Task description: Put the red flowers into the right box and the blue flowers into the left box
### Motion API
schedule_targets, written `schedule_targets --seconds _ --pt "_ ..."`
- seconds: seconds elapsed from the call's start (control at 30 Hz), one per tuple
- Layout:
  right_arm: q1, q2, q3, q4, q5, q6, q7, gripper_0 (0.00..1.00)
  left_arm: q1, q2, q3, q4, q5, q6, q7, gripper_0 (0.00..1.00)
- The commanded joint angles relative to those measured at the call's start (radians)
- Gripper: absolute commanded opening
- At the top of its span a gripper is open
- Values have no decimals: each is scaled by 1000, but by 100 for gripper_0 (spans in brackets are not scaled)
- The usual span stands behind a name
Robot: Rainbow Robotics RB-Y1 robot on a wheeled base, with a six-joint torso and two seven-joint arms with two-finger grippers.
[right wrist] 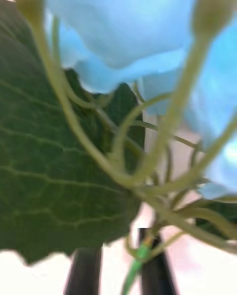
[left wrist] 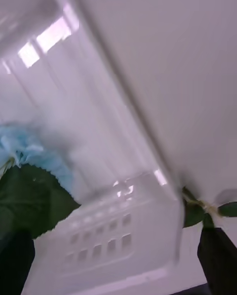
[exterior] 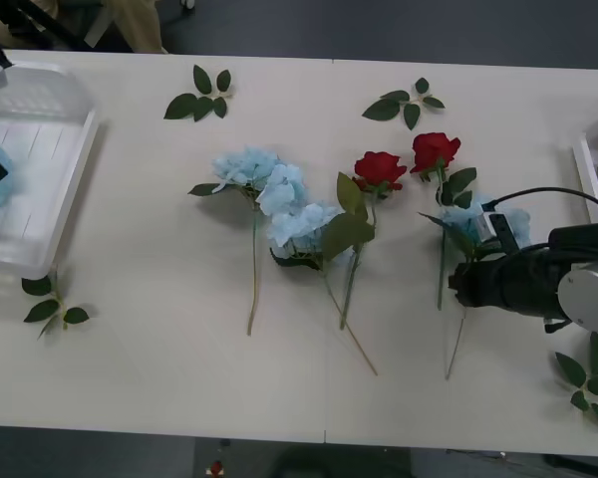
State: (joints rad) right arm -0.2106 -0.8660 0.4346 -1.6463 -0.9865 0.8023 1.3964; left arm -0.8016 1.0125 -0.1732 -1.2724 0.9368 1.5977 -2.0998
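Right gripper [right wrist: 114,263] sits at right of front view, low over a blue flower [exterior: 475,221] lying on the table [exterior: 159,378]. In right wrist view its black fingers [right wrist: 85,270] stand narrowly apart w/ the green stem between them; can't tell if they actually pinch it yet.

Left gripper [left wrist: 118,265] hangs wide open over the left box [exterior: 50,189] at far left of front view, holding nothing; one blue flower [left wrist: 29,152] already lies inside.

Right box [exterior: 585,159] is only an edge at far right, w/ a red bloom in it. Two red flowers [exterior: 381,169] and more blue flowers [exterior: 279,194] lie mid-table.

Risks: stem is thin, so it may slip through a loose grip. A red rose [exterior: 434,151] stem and leaves lie just beside this blue head, prob. tangled, so a lift could drag the rose along. And the nearest box is the wrong one for blue.
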Motion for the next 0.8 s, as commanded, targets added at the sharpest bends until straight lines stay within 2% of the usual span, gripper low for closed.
schedule_targets --seconds 0.03,0.2,0.33,0.53,0.8 --pt "-7 -8 -16 -13 8 0 -36 0 -36 -54 9 -58 88 5 20 97" --pt "-7 -21 -25 -17 15 -5 -24 0 -36 -178 -23 -137 50 -2 139 97" --pt "-6 -36 -39 -33 11 -5 -11 0 -36 -229 -92 -212 -10 -35 211 96" --pt "37 -50 -128 -78 -21 -12 15 0 -24 -313 -196 -282 -61 -94 336 97" --pt "129 -50 -267 -184 -83 -17 62 0 128 -451 -275 -377 -297 -242 353 97"
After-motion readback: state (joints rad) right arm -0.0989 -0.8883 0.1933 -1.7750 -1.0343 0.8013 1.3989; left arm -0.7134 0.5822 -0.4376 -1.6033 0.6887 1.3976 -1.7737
